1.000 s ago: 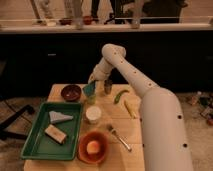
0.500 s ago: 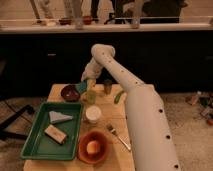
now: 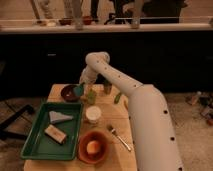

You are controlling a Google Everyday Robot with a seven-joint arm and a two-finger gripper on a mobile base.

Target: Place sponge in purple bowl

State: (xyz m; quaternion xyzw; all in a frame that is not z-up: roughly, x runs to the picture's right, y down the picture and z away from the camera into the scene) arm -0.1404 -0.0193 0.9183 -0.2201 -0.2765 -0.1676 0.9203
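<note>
The teal-green sponge [image 3: 79, 90] hangs in my gripper [image 3: 81, 86], which is shut on it, at the far left of the wooden table [image 3: 111, 111]. The sponge is just above the right rim of the small dark purple bowl [image 3: 68, 93], tilted on edge. My white arm reaches in from the lower right and bends down over the back of the table. The inside of the bowl is dark, and I cannot make out anything in it.
A green tray [image 3: 37, 142] at front left holds a grey-blue wedge [image 3: 60, 117] and a tan block [image 3: 55, 134]. An orange bowl [image 3: 93, 147] holds a round pale thing. A white cup [image 3: 92, 114], a fork [image 3: 119, 137], a green container [image 3: 91, 95] and a green vegetable [image 3: 118, 97] stand nearby.
My gripper has carried the sponge leftward from the table's middle back to the right rim of the purple bowl. Everything else has stayed in place.
</note>
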